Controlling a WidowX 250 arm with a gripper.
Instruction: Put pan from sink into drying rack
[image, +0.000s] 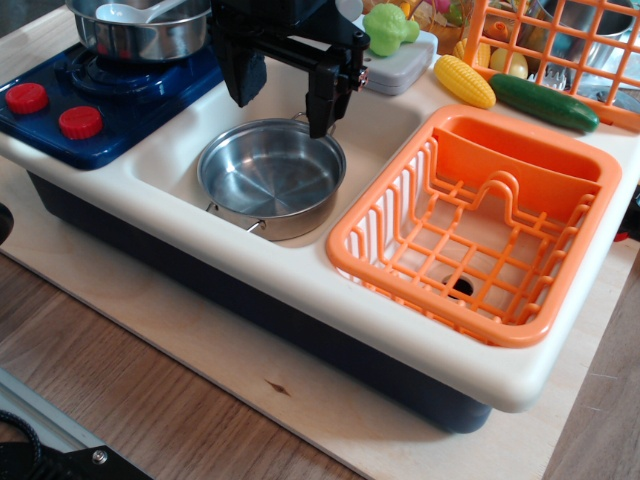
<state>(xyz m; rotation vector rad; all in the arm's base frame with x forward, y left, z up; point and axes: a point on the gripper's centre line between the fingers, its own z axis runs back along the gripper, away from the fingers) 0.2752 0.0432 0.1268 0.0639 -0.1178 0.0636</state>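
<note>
The pan (272, 175) is a shallow shiny steel pan lying flat in the cream-white sink (165, 165), in its left basin. A small wire loop handle shows at its near side. My black gripper (282, 108) hangs just above the pan's far rim, open and empty. Its left finger is behind the far-left rim. The right finger's tip is at the far-right rim; I cannot tell if it touches. The orange drying rack (520, 165) sits in the right basin, empty, with its solid compartment at the far end.
A deeper steel pot (140, 35) with a utensil stands on the blue stove (120, 100) at the far left, next to red knobs (80, 122). Toy corn (465, 80), a cucumber (545, 102), a green toy (388, 28) and an orange wire basket (560, 40) lie behind the rack.
</note>
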